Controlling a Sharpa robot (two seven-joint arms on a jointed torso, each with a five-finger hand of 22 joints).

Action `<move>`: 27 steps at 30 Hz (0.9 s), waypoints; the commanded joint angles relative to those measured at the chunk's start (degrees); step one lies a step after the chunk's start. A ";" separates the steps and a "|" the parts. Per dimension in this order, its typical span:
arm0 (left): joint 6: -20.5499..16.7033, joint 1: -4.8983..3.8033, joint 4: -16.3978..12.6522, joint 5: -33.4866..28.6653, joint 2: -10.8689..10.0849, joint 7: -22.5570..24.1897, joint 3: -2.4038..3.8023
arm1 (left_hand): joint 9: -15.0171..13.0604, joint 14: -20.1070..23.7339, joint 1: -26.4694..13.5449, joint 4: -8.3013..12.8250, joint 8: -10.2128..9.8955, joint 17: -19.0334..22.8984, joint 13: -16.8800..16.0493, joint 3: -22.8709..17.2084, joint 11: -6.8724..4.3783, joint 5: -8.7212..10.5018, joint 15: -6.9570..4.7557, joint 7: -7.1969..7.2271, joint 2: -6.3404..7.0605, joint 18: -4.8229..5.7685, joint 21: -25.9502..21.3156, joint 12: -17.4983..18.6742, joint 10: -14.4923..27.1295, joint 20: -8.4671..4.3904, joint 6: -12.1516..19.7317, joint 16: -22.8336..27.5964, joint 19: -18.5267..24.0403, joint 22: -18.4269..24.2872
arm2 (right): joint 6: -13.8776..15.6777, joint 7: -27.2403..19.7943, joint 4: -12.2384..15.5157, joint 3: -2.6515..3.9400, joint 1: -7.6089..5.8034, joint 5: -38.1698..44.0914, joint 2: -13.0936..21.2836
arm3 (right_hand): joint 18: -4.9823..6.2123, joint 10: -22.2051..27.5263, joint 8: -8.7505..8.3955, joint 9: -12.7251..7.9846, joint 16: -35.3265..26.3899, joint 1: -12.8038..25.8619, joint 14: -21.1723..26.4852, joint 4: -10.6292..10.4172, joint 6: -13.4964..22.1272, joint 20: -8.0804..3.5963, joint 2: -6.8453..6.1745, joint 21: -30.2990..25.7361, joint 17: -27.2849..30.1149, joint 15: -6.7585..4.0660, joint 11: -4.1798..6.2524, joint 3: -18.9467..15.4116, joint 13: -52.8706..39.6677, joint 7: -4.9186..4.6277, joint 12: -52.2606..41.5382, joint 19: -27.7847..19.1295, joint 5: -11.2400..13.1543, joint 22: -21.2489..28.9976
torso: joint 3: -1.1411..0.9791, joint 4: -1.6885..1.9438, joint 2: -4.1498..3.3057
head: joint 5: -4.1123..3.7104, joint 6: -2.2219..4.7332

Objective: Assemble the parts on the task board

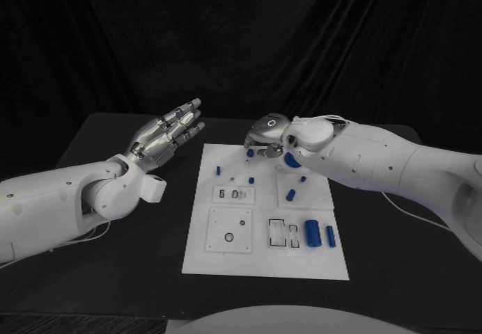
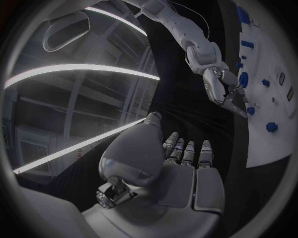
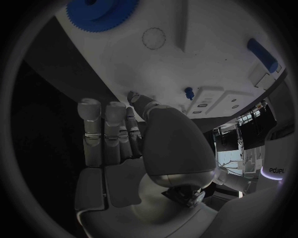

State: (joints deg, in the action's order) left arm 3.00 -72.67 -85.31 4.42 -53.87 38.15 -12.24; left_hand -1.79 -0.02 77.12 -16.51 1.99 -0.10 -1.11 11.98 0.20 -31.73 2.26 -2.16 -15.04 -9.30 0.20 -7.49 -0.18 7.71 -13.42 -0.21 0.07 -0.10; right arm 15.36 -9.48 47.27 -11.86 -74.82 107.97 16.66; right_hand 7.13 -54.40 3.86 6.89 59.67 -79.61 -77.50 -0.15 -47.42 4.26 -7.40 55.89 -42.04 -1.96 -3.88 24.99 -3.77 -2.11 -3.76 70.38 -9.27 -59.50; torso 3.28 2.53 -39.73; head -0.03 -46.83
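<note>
The task board (image 1: pixel 266 247) is a white plate that lies in the middle of the black table (image 1: pixel 120 236). Several blue parts are on it: a thick blue cylinder (image 1: pixel 313 232) and a thinner blue rod (image 1: pixel 331 236) lie side by side near the board's right edge, two small blue pieces (image 1: pixel 290 194) are higher up, and one small blue peg (image 1: pixel 219 170) stands near the left edge. In the right wrist view a blue toothed wheel (image 3: pixel 101 13) lies on the board, and a small blue peg (image 3: pixel 188 92) stands near the fingers.

The left hand (image 1: pixel 166 136) is raised above the table, to the left of the board and well apart from it. Its fingers are straight and spread, and it holds nothing.

The right hand (image 1: pixel 269 139) is over the far end of the board, with the fingers pointing down to the surface. In the left wrist view its fingertips (image 2: pixel 239 110) are close to a blue part (image 2: pixel 251 111) at the board's edge. I cannot tell if the hand pinches this part or only touches it.
</note>
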 commanded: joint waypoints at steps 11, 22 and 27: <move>1.09 0.11 0.35 0.08 0.03 0.25 0.05 | 0.03 0.02 0.19 -0.02 0.09 0.10 -0.08 -0.39 0.31 -0.44 0.58 -0.03 -0.59 -0.01 -0.20 -0.23 -0.11 0.41 0.42 0.21 -0.07 0.10 | 5.76 4.73 6.81 0.01 -2.43 0.51 6.20 | 1.15 0.43 0.29 -0.85 -0.12 -0.79 0.52 0.48 1.35 -0.09 0.50 -1.07 0.27 -0.21 0.36 -1.68 -0.52 -1.07 -1.24 -0.43 -0.67 -0.23 | -0.07 -0.18 0.05 | -0.02 0.72; 1.62 0.36 0.43 0.08 -0.27 0.01 0.04 | -0.05 0.02 0.63 0.08 0.24 0.10 -0.17 -0.69 0.89 -0.78 0.99 -0.51 -0.65 -0.03 -0.20 -0.85 -0.21 0.81 0.03 0.21 -0.07 0.10 | 6.29 4.74 19.39 -0.01 -4.43 -2.07 17.96 | 3.30 -11.22 0.39 -1.90 -13.01 -1.20 5.38 0.22 -0.18 -1.12 1.61 -16.56 12.90 -1.34 3.08 -2.92 -13.06 -2.17 -21.92 -7.14 -0.99 9.24 | -0.08 -0.46 0.24 | 0.67 0.94; 2.08 0.52 0.55 0.08 -0.48 -0.26 0.04 | -0.06 -0.09 1.03 0.05 0.30 -0.01 -0.22 -0.96 0.90 -0.93 2.16 -0.49 -0.60 0.64 -0.20 -1.26 -0.28 1.21 -0.02 0.01 -0.07 0.10 | 6.11 4.54 20.51 -0.03 -4.06 -3.76 20.77 | 2.49 -7.70 0.40 -2.57 6.30 1.05 -0.15 -2.18 0.03 -1.22 1.53 -13.77 -13.79 -1.86 4.27 -3.53 -43.74 -0.90 -54.88 -3.82 -0.78 4.49 | -0.15 -0.50 0.27 | 0.49 1.24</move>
State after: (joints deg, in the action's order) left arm 3.91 -72.23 -84.70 4.44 -54.36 37.56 -12.25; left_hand -1.77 -0.12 77.58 -16.51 1.99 -0.06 -1.28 11.34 0.75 -32.46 4.21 -2.16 -15.49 -9.31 0.20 -8.38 -0.31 8.55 -13.42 -0.21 0.06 -0.05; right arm 20.53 -5.94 67.45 -11.91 -79.08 106.17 37.24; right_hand 9.87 -61.87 4.14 4.35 63.40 -79.18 -76.81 -1.95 -47.20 3.14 -5.93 41.28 -52.35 -3.68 0.39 21.38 -33.57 -3.13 -55.85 65.84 -9.94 -54.16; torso 3.15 2.02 -39.48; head 0.65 -45.71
